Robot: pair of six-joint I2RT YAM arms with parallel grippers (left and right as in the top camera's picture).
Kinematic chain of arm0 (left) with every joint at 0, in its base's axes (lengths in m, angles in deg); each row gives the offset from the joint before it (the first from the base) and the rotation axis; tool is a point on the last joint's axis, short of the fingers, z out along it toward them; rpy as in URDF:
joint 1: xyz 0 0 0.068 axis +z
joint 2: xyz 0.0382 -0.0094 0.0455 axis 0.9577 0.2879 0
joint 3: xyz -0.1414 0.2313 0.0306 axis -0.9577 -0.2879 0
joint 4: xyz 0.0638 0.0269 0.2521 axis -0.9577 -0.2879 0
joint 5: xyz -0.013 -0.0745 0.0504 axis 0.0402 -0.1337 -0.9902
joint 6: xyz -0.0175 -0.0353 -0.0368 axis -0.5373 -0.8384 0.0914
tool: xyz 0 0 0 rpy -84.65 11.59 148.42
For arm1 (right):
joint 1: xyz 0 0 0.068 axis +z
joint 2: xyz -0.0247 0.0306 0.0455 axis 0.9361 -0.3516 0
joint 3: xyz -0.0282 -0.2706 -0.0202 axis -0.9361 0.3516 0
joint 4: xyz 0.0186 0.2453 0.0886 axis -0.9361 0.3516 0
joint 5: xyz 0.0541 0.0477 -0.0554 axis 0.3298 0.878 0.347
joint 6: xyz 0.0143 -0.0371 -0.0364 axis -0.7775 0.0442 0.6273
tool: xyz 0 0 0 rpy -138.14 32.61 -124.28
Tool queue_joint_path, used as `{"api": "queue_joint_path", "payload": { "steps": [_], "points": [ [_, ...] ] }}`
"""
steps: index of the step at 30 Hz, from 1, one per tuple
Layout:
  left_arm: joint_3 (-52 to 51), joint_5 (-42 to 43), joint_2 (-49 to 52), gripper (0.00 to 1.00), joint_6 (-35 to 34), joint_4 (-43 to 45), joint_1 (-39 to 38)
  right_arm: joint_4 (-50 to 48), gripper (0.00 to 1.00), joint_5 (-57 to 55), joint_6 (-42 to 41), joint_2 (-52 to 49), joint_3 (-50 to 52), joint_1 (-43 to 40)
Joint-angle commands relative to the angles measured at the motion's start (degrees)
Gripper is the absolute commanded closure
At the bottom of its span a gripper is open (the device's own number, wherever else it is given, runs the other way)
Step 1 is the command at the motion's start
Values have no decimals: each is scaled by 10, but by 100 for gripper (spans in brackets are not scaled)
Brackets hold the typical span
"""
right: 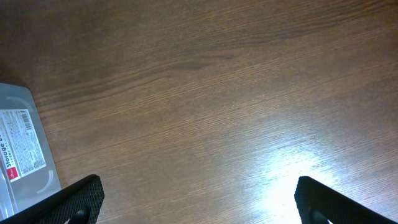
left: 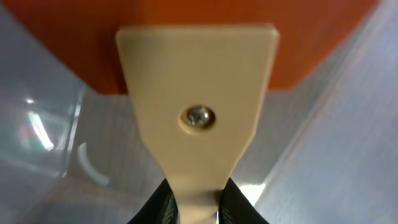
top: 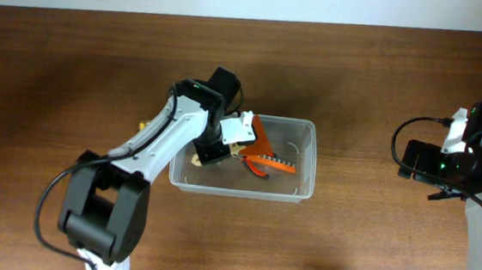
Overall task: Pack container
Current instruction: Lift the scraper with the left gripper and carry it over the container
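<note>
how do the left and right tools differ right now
The left tool is shut on the beige handle of an orange scraper; the right tool is open and empty. The left tool reaches into the clear container; the right tool hangs over the bare table beside it. Both have black fingers.

Left arm point(top: 162, 133) covers the container's point(top: 300, 170) left end overhead. Orange tool point(left: 199, 11) runs off the left wrist view's top edge. Dark piece point(top: 259, 173) beside it overhead: too small to tell.
</note>
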Motion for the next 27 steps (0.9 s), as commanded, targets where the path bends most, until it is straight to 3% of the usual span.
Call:
{"api": "queue_joint_path", "payload": {
  "steps": [1,9,10,12,14,15,22,27],
  "points": [
    [-4,13,32,98,7,2,-2,0,1,6,-5,10,0,-3],
    [-4,10,39,98,5,-2,-2,0,1,6,-5,10,0,-3],
    [-4,8,39,94,5,-3,-2,0,1,6,-5,10,0,-3],
    [-4,8,39,61,5,-6,-2,0,1,6,-5,10,0,-3],
    [-4,8,38,13,5,-14,-2,0,1,6,-5,10,0,-3],
    [-4,8,38,1,2,-16,-2,0,1,5,-5,10,0,-3],
    [11,-1,-9,1,-53,-19,-2,0,1,5,-5,10,0,-3],
    [38,-89,-133,1,-112,-26,-1,0,1,5,-5,10,0,-3]
  ]
}}
